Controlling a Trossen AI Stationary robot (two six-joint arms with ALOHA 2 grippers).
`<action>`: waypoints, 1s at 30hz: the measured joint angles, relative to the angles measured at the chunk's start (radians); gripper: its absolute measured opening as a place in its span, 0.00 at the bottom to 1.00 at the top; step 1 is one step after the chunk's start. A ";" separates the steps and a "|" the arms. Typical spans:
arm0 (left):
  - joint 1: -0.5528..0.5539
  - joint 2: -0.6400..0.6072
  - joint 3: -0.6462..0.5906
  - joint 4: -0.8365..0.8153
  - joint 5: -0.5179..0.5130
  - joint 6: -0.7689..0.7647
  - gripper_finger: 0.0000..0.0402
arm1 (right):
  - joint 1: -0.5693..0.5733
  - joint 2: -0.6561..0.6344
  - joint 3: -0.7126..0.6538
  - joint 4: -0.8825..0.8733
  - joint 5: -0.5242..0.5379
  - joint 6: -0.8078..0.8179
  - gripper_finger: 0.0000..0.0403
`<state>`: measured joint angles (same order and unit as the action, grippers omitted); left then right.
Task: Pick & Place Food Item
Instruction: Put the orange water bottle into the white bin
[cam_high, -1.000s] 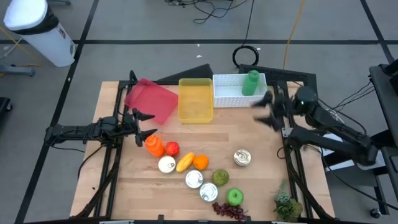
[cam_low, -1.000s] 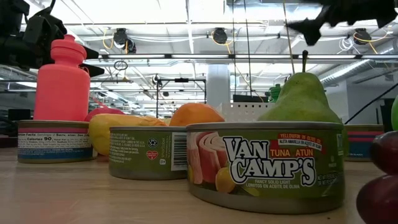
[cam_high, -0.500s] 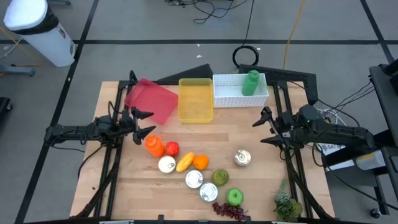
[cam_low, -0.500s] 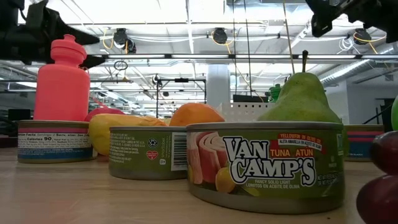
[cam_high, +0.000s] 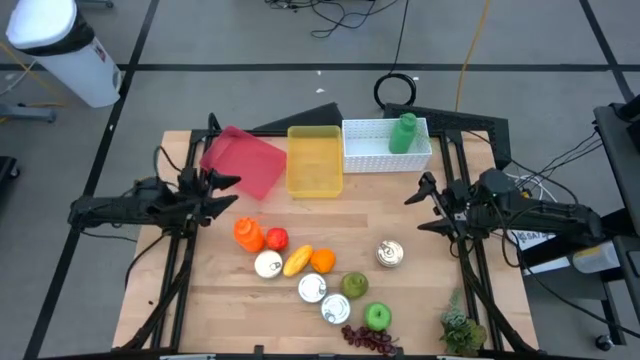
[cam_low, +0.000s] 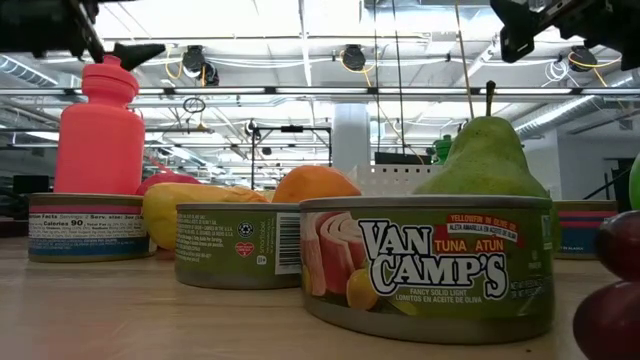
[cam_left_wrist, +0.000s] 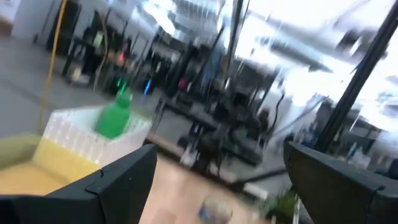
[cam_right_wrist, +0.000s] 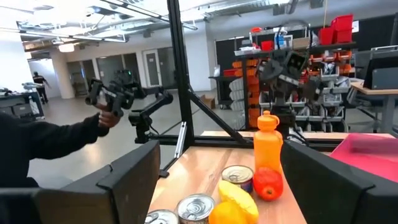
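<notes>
Food is sitting in a cluster at the middle of the surface (cam_high: 420, 300): cans, a tomato (cam_high: 277, 238), an orange (cam_high: 322, 260), a pear (cam_high: 354, 285). Left gripper (cam_high: 222, 187) is hovering near the orange bottle (cam_high: 247, 235), right gripper (cam_high: 428, 205) near the lone can (cam_high: 389, 253), both with jaws apart and holding nothing. Tomato is looking soft and smooth, probably needing a gentle grip across its widest part.

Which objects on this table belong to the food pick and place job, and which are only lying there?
Job:
round red tomato
yellow banana
round orange fruit
green pear
green apple
dark grapes
yellow tray
orange plastic bottle

Lying about:
green bottle
leafy plant
</notes>
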<state>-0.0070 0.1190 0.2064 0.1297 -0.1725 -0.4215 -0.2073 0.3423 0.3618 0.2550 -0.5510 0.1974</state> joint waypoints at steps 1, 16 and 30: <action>-0.009 0.035 0.045 -0.057 -0.007 -0.005 0.90 | 0.000 0.000 0.000 -0.001 0.000 0.000 0.78; -0.173 0.722 0.615 -0.859 -0.028 -0.089 0.90 | 0.000 0.001 0.000 -0.073 0.000 0.027 0.78; -0.179 0.943 0.760 -1.235 0.043 -0.445 0.90 | 0.000 0.001 0.000 -0.073 0.000 0.027 0.78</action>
<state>-0.1856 1.0618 0.9668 -1.1053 -0.1297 -0.8668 -0.2073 0.3435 0.3618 0.1822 -0.5510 0.2241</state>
